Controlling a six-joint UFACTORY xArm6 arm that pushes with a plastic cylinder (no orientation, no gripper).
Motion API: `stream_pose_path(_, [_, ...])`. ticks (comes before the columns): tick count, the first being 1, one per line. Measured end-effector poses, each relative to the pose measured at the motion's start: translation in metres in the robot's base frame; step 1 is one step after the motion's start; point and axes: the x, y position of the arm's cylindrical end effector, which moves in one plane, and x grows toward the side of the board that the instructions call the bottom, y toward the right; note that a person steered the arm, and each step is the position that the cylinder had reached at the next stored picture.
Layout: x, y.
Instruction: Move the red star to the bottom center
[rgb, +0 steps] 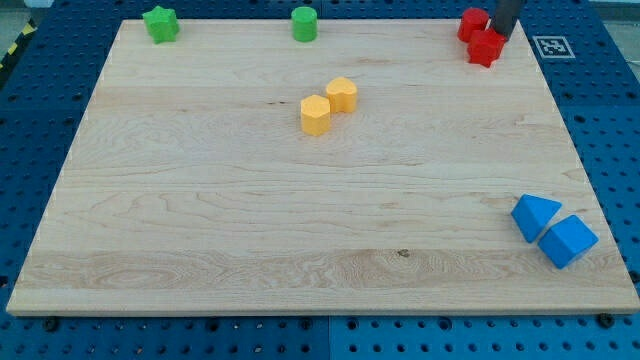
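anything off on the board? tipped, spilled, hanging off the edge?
Nothing stands out. Every block sits flat on the wooden board. My tip is at the view's top right, against the two red blocks; which one is the star is unclear.

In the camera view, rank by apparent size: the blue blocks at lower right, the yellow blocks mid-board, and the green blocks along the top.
Largest to smallest as they look:
1. The two blue blocks, though nearness to the camera may inflate them.
2. The two yellow blocks.
3. The green star-like block and green round block, which look alike.

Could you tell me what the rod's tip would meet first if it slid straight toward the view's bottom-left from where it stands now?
My tip would likely meet the nearer red block first, which already lies right beside it; depth is uncertain.
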Motion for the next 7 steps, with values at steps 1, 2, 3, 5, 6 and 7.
stream_pose_path(1, [0.028, -0.008])
stream_pose_path(2, [0.035, -0.029])
stream_pose_path(3, [0.035, -0.039])
stream_pose_path(5, [0.033, -0.04])
stream_pose_path(6, [0.021, -0.046])
stream_pose_path(7, [0.021, -0.063])
